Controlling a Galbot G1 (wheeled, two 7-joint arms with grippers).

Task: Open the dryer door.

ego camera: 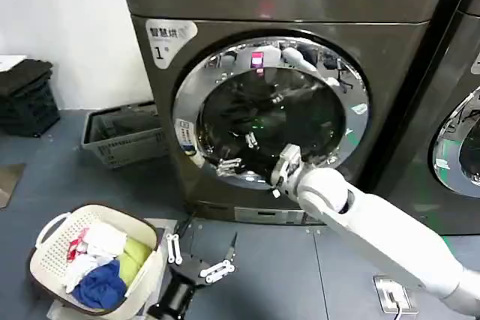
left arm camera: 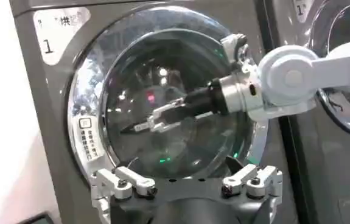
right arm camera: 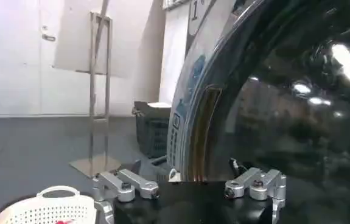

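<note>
The dryer door [ego camera: 274, 110], a chrome ring around dark glass, lies flush against the machine marked "1". My right arm reaches in from the lower right. Its gripper, my right gripper [ego camera: 238, 152], stands open right in front of the glass's lower left part, nothing between its fingers. The left wrist view shows that right gripper [left arm camera: 144, 125] side-on before the door [left arm camera: 162, 73]. In the right wrist view my right gripper [right arm camera: 190, 185] faces the door's chrome rim [right arm camera: 193, 122] edge-on. My left gripper [ego camera: 199, 260] hangs open low above the floor, apart from the door [left arm camera: 187, 182].
A white laundry basket [ego camera: 56, 226] with clothes stands at the lower left, beside my left gripper. A grey crate [ego camera: 124, 136] sits left of the machine. A neighbouring machine's chrome door [ego camera: 461, 148] is at the right. A metal stand [right arm camera: 98, 91] rises on the floor.
</note>
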